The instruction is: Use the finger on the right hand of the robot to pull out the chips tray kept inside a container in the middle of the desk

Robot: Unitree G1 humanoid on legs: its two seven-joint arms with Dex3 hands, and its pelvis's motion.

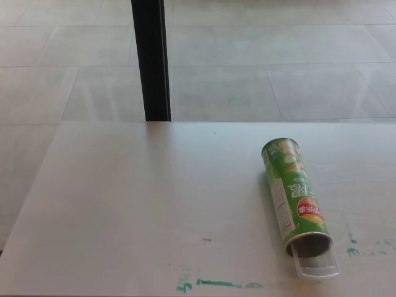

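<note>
A green chips can lies on its side on the white desk, right of the middle, with its open mouth toward the near edge. A clear plastic tray sticks out a short way from that mouth; I cannot tell what is in it. Neither of my hands shows in the head view.
A black vertical post stands behind the desk's far edge. Green paint marks run along the near edge, with smaller ones right of the can. Grey tiled floor lies beyond and to the left.
</note>
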